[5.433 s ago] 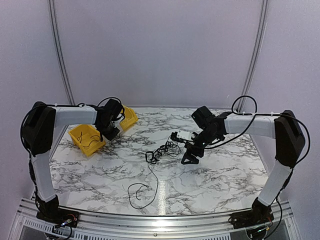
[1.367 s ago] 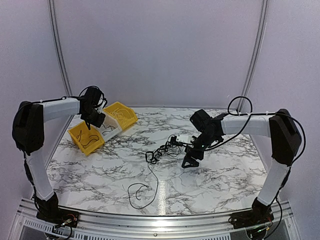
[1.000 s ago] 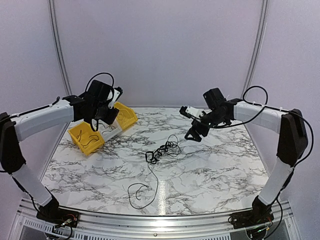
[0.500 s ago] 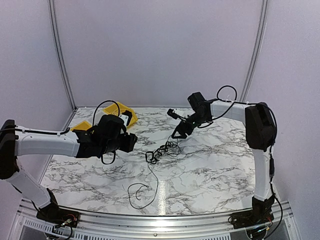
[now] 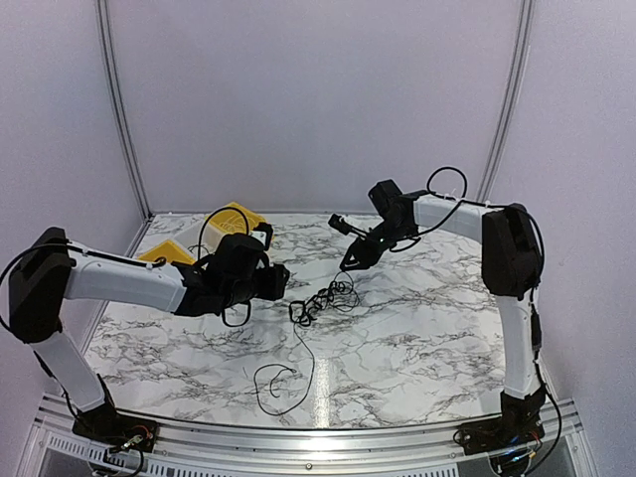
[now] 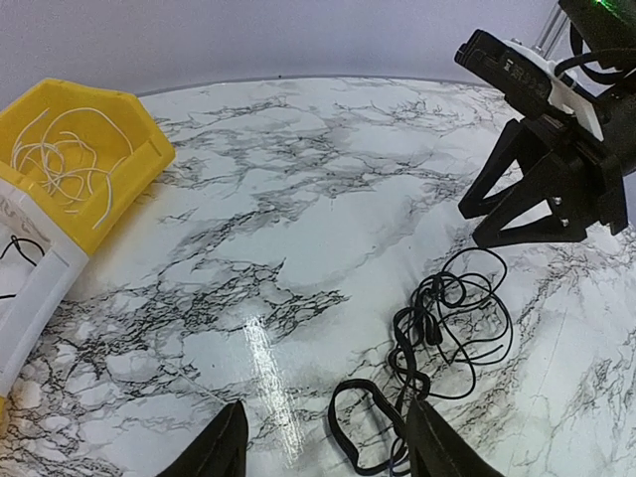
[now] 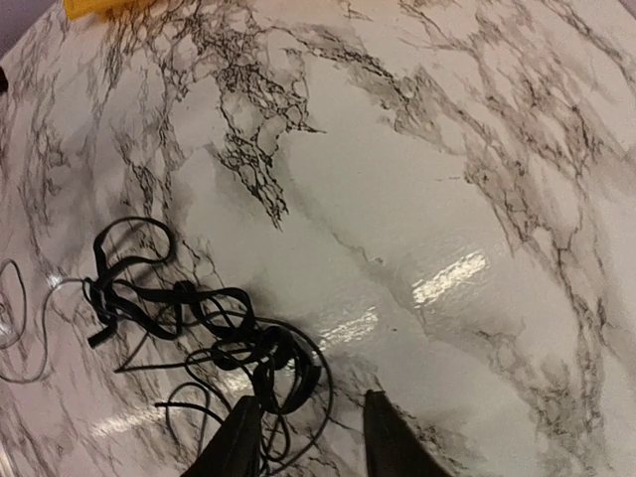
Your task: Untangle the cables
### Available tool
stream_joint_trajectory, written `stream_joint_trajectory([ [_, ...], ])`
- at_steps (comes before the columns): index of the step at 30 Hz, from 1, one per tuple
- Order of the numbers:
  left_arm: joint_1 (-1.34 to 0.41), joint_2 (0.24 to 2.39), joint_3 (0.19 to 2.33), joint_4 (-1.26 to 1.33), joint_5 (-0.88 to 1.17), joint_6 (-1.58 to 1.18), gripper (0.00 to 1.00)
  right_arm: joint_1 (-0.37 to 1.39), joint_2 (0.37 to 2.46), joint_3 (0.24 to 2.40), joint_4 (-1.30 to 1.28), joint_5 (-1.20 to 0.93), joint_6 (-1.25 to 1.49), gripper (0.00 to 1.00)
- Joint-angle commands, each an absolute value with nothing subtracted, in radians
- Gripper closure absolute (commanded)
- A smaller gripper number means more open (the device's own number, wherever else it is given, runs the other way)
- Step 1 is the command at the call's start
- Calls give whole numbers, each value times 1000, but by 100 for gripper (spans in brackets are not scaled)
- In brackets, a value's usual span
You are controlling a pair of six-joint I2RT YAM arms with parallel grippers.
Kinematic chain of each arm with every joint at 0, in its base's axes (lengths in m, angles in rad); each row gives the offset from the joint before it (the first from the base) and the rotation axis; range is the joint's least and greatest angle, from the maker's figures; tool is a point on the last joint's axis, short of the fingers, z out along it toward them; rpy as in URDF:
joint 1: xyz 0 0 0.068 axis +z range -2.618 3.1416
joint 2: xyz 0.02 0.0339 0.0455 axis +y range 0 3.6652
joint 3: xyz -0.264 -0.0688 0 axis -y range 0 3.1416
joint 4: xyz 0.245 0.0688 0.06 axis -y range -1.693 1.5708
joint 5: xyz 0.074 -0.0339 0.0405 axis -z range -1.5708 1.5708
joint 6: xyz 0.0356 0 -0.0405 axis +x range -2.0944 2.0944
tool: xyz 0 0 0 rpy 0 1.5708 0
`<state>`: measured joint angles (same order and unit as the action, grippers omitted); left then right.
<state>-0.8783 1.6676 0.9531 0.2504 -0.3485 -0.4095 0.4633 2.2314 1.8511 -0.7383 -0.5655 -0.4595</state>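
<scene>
1. Find the cables (image 5: 323, 298) bunched in one knotted clump on the marble table (image 5: 447, 338); take this clump as the reference for all positions.
2. Trace one loose strand (image 5: 312, 360) running out of the clump toward the arm bases and ending in an open loop.
3. Judge progress as partial at best: some wires already in bins, the knot itself not yet pulled apart, most of the separating left to do.
4. Read the left gripper (image 6: 328, 452) as open, fingers wide apart with nothing between, hovering just left of the clump.
5. Read the right gripper (image 7: 310, 437) as part-way open, with no wire visibly pinched, hanging just behind the clump at its far-right edge.
6. Log a yellow bin (image 6: 89, 169) well left of and behind the clump, holding coiled white wires (image 6: 65, 159).
7. Log a white bin (image 6: 35, 288) touching that yellow bin, showing a bit of black wire (image 6: 8, 248); cannot tell the rest, cut off by the frame edge.
</scene>
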Motion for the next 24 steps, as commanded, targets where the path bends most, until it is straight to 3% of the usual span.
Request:
stream_joint_trajectory([
  [1, -882, 1720, 1026, 322, -314, -431, 45, 481, 2231, 1887, -796, -570, -464, 54],
  [4, -883, 1740, 1049, 330, -292, -437, 46, 482, 2241, 1895, -796, -558, -455, 48],
  [24, -883, 1763, 1057, 348, -260, -470, 47, 502, 2279, 1924, -837, -552, -412, 41],
])
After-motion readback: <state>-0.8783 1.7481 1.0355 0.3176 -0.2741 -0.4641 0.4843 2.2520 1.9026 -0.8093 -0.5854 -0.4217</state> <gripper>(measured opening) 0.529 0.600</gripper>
